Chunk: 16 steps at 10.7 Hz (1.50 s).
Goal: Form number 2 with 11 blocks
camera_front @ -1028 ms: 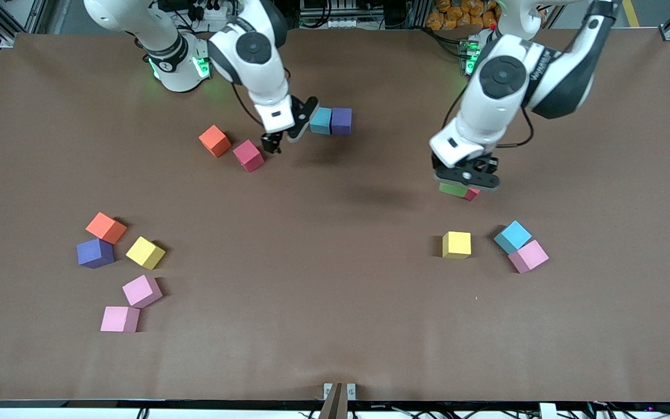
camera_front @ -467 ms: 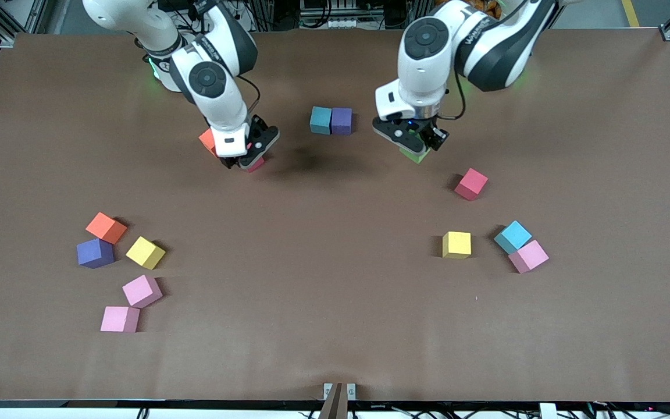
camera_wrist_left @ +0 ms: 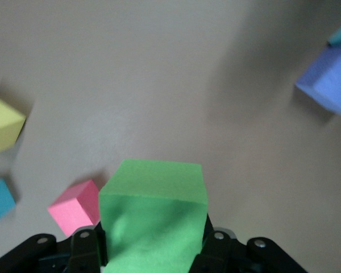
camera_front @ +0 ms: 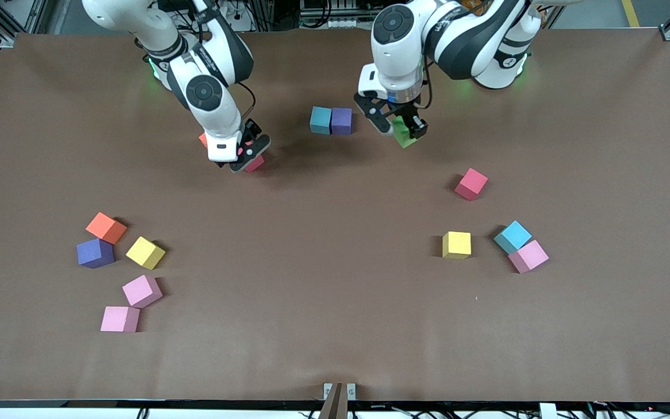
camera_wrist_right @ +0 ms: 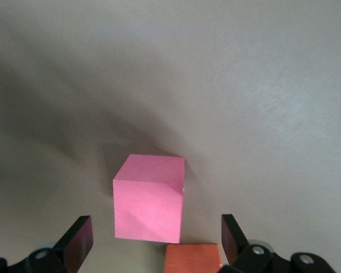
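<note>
Your left gripper (camera_front: 403, 129) clamps its jaws on the small green foam cube (camera_front: 404, 137), hanging at three o'clock of the purple foam cube (camera_front: 341, 121) on the surface. Your right gripper (camera_front: 241, 160) straddles the crimson foam cube (camera_front: 255, 164), jaws spread wide.

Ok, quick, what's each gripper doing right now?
Left gripper: shut on the green block, in the air beside the purple block.
Right gripper: open over the crimson block.
</note>
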### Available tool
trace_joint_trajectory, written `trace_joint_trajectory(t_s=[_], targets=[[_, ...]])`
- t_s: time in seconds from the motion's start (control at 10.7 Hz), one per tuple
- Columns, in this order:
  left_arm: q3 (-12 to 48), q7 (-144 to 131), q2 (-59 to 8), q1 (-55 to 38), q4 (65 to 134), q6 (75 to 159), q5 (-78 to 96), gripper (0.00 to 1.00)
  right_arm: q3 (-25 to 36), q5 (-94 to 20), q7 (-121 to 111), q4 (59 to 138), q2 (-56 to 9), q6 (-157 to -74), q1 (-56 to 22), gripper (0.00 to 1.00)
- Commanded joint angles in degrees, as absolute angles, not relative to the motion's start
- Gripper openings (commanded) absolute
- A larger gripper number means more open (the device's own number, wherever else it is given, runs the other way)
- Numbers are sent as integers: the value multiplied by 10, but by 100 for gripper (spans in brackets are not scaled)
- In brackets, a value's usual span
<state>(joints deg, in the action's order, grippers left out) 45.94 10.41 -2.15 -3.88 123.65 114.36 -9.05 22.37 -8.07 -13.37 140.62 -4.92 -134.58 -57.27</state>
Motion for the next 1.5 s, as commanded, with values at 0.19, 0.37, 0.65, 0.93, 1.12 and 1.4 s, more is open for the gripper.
trace_joint_trajectory(t_s=[0.19,0.37,0.65,0.93,1.12,1.4], targets=[[464,346,-15,-35,1288,1203,-105,0,219,-143,-130,1408,-91,-1358,-575,100],[475,410,-18,-43,1310,1240,-111,0,218,-147,-133,1408,-103,-1367,-577,100],[491,412,-26,-45,1367,1364,-131,0,217,-149,-133,1413,-116,-1387,-584,100],[494,341,-48,-51,1384,1391,-126,0,216,-163,-134,1419,-127,-1402,-591,100],[497,305,-61,-61,1383,1392,-121,0,216,-163,-135,1419,-127,-1401,-592,100],[497,251,-106,-77,1381,1429,-113,0,216,-163,-152,1418,-127,-1400,-595,61]])
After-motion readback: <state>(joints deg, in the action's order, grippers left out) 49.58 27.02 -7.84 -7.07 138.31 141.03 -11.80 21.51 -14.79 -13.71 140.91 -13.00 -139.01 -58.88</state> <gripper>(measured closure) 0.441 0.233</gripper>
